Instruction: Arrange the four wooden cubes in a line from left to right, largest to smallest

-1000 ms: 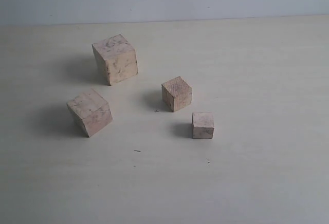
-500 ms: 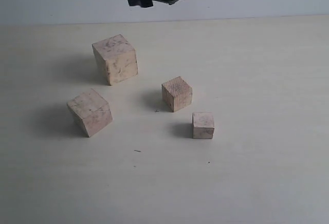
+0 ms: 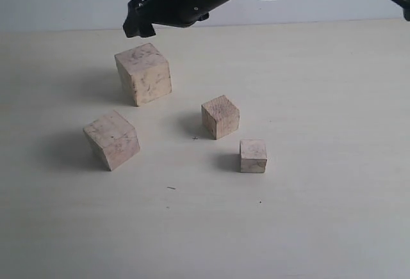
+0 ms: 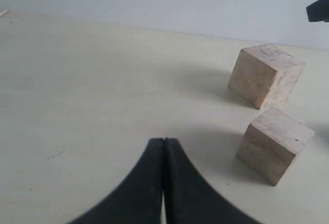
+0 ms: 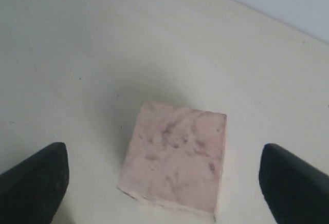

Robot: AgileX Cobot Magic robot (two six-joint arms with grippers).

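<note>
Exterior view: my right gripper hangs over the biggest cube, back left on the counter, with the other three cubes scattered nearby. Left wrist view: left gripper pinched closed, empty. Right wrist view: jaws wide apart, empty, that cube centred below; looks like light, rigid wood, so I'd pinch opposite flat faces.

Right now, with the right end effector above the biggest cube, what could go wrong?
1. The biggest cube looks slightly turned under the open right end effector; closing may twist it.
2. The second cube sits nearby; a low carry could knock it.
3. The right arm reaches into the left side, near the shut left end effector: they might collide.
</note>
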